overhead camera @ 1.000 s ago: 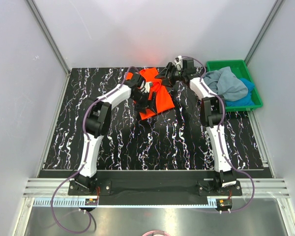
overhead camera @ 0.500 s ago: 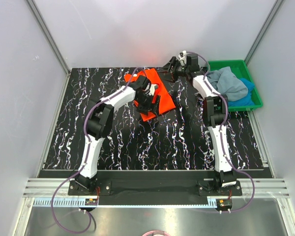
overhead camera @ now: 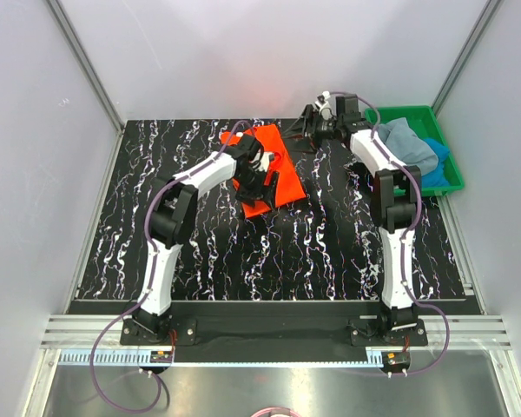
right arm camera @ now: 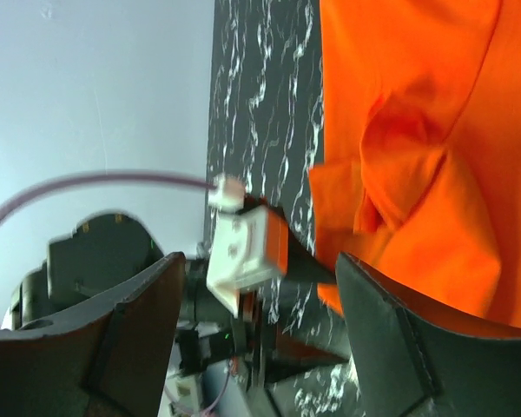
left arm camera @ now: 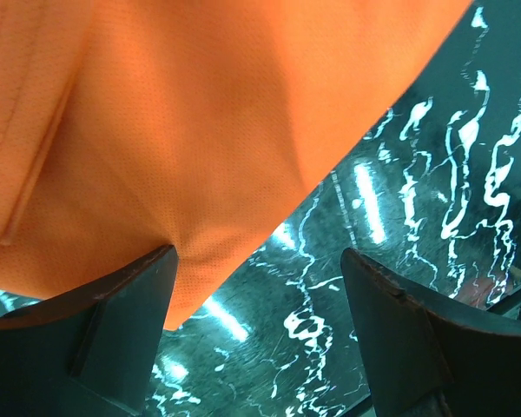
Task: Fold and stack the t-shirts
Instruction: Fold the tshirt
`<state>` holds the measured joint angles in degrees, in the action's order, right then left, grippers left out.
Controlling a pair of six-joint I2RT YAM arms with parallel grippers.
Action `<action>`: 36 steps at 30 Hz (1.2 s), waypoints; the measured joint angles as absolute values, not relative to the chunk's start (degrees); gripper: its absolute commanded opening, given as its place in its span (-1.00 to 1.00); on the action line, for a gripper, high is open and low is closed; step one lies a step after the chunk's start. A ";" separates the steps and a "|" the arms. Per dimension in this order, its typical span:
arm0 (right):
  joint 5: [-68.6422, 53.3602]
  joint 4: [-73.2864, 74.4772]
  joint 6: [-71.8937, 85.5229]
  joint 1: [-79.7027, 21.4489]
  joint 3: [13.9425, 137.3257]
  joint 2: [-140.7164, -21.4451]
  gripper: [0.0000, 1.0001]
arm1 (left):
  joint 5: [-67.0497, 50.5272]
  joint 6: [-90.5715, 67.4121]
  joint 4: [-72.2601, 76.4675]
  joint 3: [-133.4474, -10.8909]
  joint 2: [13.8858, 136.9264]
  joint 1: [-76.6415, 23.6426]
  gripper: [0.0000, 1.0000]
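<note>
Orange t-shirt [overhead camera: 262,139] lies part-folded on desk [overhead camera: 243,252], well left of green tray [overhead camera: 412,109]. Left gripper [overhead camera: 260,178], released, sits at its edge. Right gripper [overhead camera: 306,135], released, hangs nearer the tray. Judgement: pinch edge fully, carry flat.

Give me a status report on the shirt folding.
Left fingers open at edge of orange t-shirt. Right fingers open, empty. Grey-blue t-shirt heaped in green tray. Nothing in the way.
</note>
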<state>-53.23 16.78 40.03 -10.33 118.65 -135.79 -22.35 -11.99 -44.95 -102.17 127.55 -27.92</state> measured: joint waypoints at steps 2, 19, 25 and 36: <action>-53.76 17.80 39.62 -10.33 115.70 -133.95 0.56 | -22.15 -11.94 -45.43 -102.17 127.48 -27.31 0.67; -58.43 14.55 47.59 -15.05 103.63 -134.15 0.54 | -20.93 -11.77 -46.70 -102.21 126.74 -25.02 0.68; -58.70 12.53 49.45 -17.12 104.71 -136.03 0.54 | -20.97 -11.81 -46.65 -102.41 126.74 -25.45 0.68; -58.96 12.16 48.66 -16.91 105.75 -140.00 0.56 | -20.75 -11.81 -46.52 -102.41 126.39 -25.58 0.69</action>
